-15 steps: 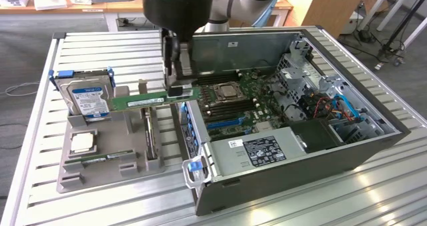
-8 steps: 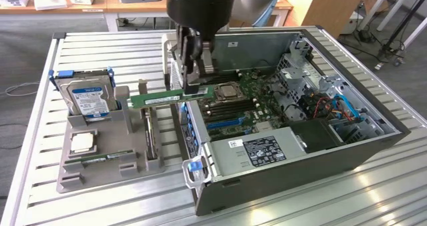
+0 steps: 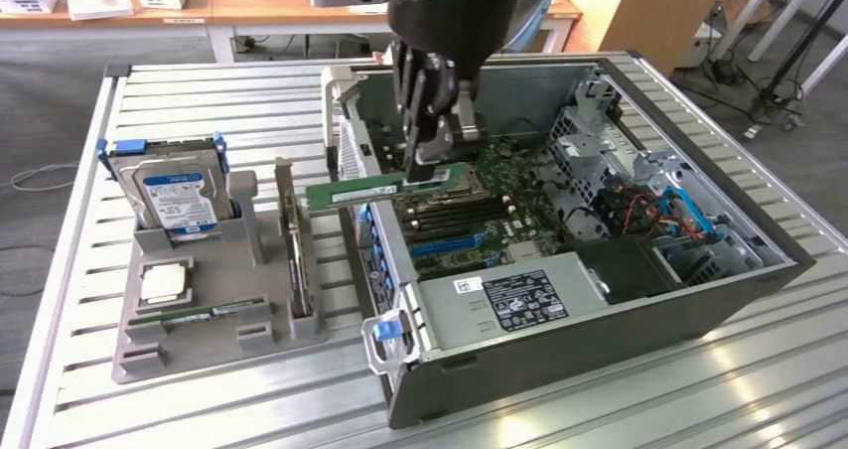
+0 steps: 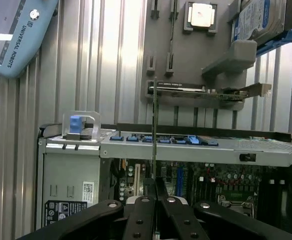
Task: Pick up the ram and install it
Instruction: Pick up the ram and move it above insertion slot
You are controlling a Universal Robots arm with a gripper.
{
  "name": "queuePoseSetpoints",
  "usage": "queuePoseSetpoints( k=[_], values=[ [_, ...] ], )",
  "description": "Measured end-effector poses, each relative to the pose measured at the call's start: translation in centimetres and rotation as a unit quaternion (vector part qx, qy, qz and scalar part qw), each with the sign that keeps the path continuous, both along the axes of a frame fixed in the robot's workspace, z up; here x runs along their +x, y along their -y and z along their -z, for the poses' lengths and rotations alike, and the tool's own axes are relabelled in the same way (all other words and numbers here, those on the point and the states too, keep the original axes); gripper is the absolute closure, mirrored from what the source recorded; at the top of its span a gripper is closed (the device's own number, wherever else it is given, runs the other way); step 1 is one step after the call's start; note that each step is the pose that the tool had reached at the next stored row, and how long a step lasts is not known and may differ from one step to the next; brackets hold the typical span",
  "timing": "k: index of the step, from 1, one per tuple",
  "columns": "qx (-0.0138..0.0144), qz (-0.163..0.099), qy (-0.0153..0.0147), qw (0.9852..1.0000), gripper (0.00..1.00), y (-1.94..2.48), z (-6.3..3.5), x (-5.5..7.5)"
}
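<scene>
The ram (image 3: 355, 193) is a thin green stick held level in the air, with my gripper (image 3: 432, 174) shut on its end nearest the motherboard. The stick's free end reaches out over the side wall of the open computer case (image 3: 570, 355), toward the grey holder. The gripper hangs above the motherboard (image 3: 484, 206) inside the case. In the wrist view the ram (image 4: 153, 130) appears edge-on as a thin line running away from my gripper (image 4: 154, 187), crossing the case wall (image 4: 185, 146).
A grey holder (image 3: 265, 325) at the exterior view's left carries a blue-labelled hard drive (image 3: 175, 196), a square silver processor (image 3: 162, 282), an upright expansion card (image 3: 294, 240) and another green stick (image 3: 199, 316). A power supply (image 3: 523, 300) and cables (image 3: 676, 211) fill the case.
</scene>
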State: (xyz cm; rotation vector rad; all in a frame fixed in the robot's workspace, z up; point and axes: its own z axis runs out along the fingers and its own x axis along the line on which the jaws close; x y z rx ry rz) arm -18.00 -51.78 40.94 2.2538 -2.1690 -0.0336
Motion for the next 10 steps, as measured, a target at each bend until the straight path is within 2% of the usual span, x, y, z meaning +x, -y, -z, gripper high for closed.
queuePoseSetpoints(
  k=[10],
  values=[
    [0.0012,-0.008,0.0,1.0,0.89,0.0,0.0,4.2]
  ],
)
